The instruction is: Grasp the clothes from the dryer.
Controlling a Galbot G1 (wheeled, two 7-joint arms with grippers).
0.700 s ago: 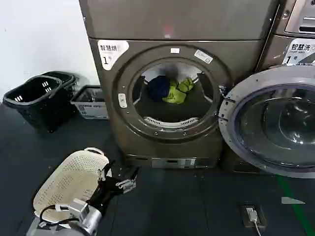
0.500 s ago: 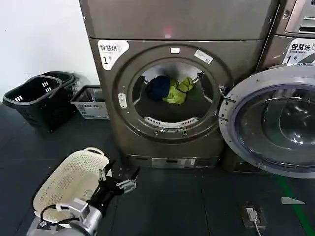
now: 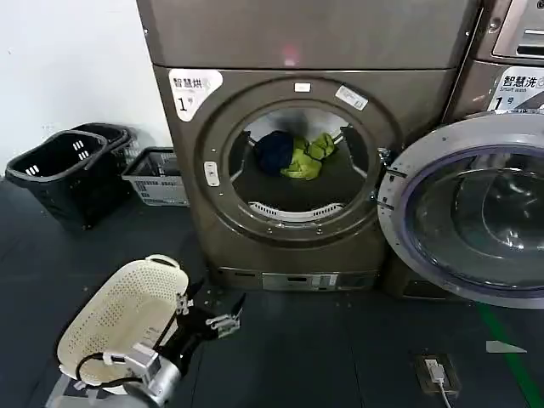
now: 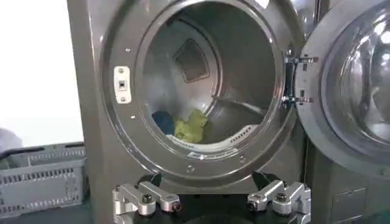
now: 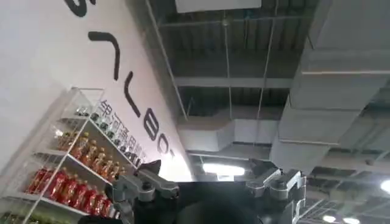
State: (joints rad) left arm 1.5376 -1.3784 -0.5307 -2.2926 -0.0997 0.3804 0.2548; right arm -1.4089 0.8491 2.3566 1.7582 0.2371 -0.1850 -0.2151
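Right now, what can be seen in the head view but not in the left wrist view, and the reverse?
Only the head view shows the cream basket, the black basket and the dryer's white label marked "1". Only the left wrist view shows the drum's back wall and the door hinge. Both show the clothes in the drum, the open door, the grey crate and the open, empty left gripper.

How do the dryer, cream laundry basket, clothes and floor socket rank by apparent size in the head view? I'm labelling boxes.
1. dryer
2. cream laundry basket, though it sits nearer the camera
3. clothes
4. floor socket
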